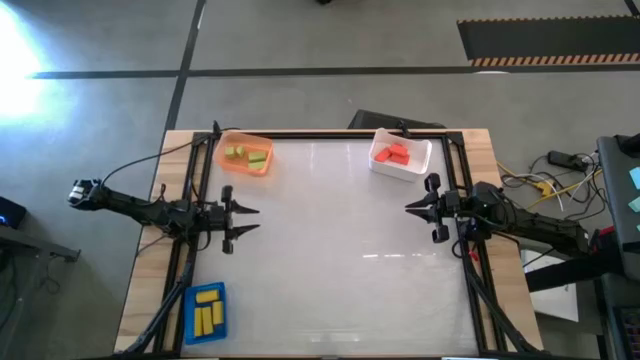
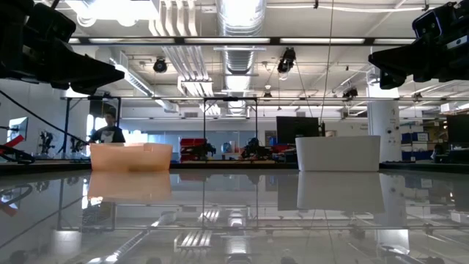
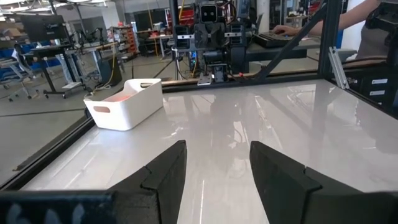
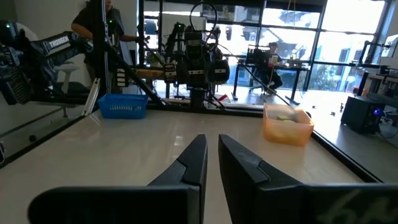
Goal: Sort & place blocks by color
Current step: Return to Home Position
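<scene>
All blocks lie in trays. Light green blocks (image 1: pixel 248 155) rest in the orange tray (image 1: pixel 262 167) at the far left. Red blocks (image 1: pixel 397 154) sit in the white tray (image 1: pixel 420 168) at the far right. Yellow blocks (image 1: pixel 207 310) fill the blue tray (image 1: pixel 190 325) at the near left. My left gripper (image 1: pixel 258 219) hovers open over the table's left side, pointing right, with nothing between its fingers (image 3: pixel 168 168). My right gripper (image 1: pixel 408 208) hovers over the right side, pointing left, with only a narrow slit between its fingers (image 4: pixel 193 158) and holding nothing.
A black frame (image 1: pixel 340 134) borders the glossy white table top. Cables (image 1: pixel 545 185) lie off the table's right edge. In the low view the orange tray (image 2: pixel 130 156) and the white tray (image 2: pixel 338 152) stand at the far edge. People show in the room behind.
</scene>
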Robot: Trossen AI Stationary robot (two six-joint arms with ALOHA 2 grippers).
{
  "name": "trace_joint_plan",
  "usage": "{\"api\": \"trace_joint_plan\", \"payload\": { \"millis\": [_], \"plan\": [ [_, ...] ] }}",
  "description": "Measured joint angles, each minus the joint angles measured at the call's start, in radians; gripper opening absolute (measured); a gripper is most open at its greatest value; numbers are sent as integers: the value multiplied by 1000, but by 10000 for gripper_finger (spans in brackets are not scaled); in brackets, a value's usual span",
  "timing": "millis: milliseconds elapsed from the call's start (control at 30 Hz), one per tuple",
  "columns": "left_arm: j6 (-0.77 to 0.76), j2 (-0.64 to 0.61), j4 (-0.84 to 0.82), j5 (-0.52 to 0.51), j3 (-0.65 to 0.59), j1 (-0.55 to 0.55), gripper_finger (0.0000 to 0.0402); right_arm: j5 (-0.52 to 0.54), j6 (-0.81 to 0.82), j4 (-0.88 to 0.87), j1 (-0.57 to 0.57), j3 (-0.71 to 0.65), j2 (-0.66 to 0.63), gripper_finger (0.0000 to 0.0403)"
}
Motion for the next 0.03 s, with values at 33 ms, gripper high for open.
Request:
{"api": "trace_joint_plan", "payload": {
  "millis": [33],
  "plan": [
    [0, 0, 0, 0, 0, 0, 162, 0, 0, 0, 0, 0, 0, 31]
  ]
}}
